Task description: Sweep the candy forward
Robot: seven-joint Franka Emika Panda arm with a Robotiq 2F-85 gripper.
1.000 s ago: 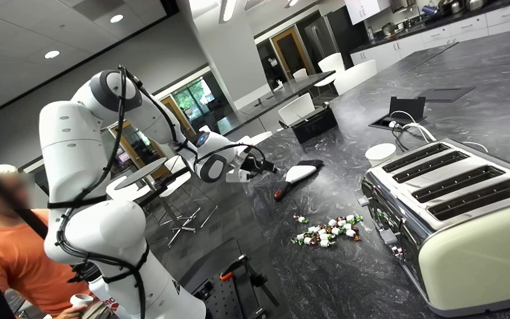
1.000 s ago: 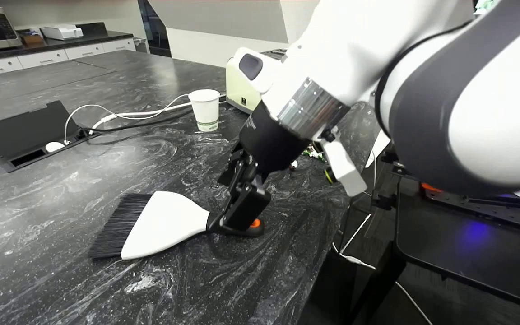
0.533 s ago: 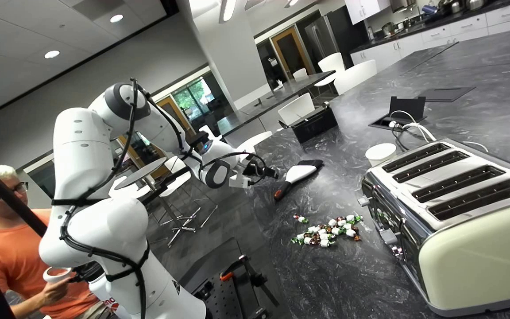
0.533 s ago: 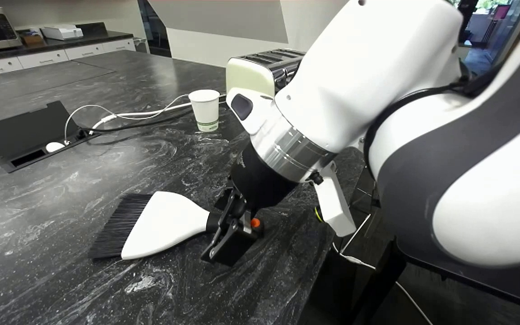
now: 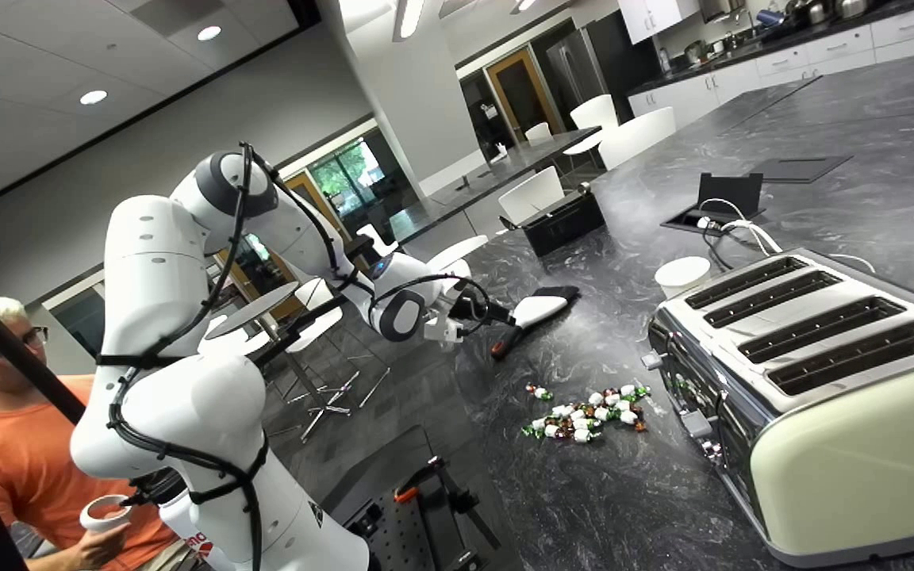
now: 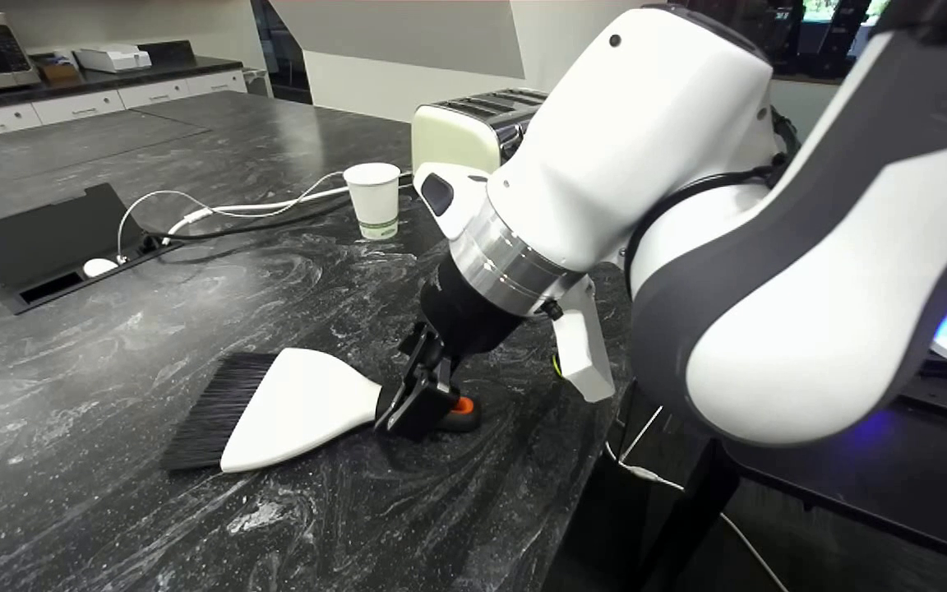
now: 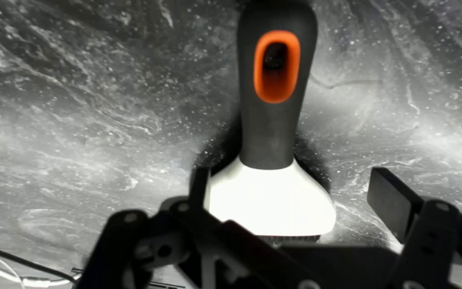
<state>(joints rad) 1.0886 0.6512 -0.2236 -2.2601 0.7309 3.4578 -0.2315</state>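
The candy (image 5: 588,414) is a loose cluster of small white, green and brown wrapped pieces on the dark table, with a few set apart; the arm hides it in an exterior view. The brush (image 6: 309,407) lies flat, with a white head, black bristles and a black handle with an orange-lined hole. It also shows in an exterior view (image 5: 538,309) and in the wrist view (image 7: 271,200). My gripper (image 7: 295,186) is open over the brush, one finger on each side of it. In an exterior view the gripper (image 6: 420,403) is at the handle near the white head.
A cream four-slot toaster (image 5: 862,476) stands beside the candy. A paper cup (image 6: 375,201) and white cables (image 6: 235,210) lie behind, by an open table outlet (image 6: 38,238). A black box (image 5: 564,226) sits at the table edge. A person (image 5: 28,444) sits behind the arm.
My gripper has moved along the brush and come in around its handle, moving down in an exterior view. It stays open. The brush and candy have not moved.
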